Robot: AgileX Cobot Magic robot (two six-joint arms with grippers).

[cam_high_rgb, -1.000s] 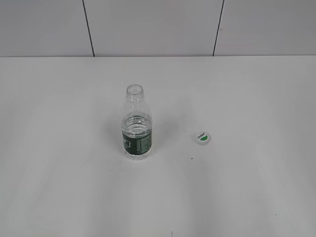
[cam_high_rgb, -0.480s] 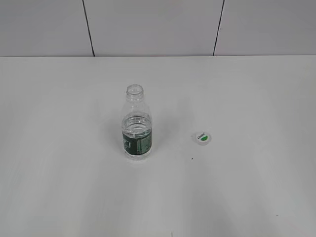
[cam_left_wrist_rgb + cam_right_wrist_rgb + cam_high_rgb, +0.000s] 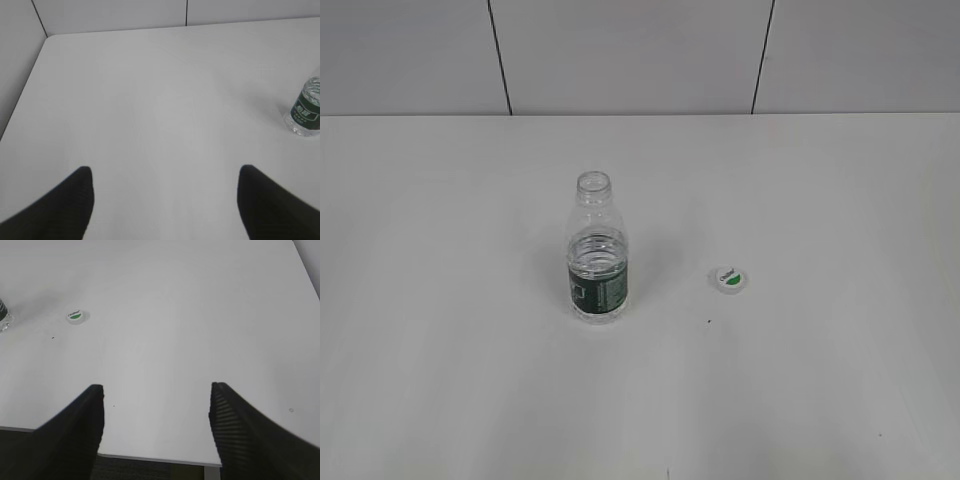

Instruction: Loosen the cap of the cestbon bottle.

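Observation:
The cestbon bottle [image 3: 597,250] stands upright on the white table with its mouth open and uncapped; it also shows at the right edge of the left wrist view [image 3: 305,112] and at the left edge of the right wrist view [image 3: 3,315]. The cap [image 3: 730,279] lies flat on the table to the bottle's right, green mark up, also in the right wrist view [image 3: 75,316]. My left gripper [image 3: 165,172] is open and empty, far left of the bottle. My right gripper [image 3: 157,390] is open and empty, above the table's near edge. Neither gripper shows in the exterior view.
The white table [image 3: 800,380] runs back to a grey panelled wall [image 3: 620,55]. Its near edge shows in the right wrist view [image 3: 160,460], its left edge in the left wrist view [image 3: 22,95].
The cap has not moved and still lies flat on the table. The bottle has not moved.

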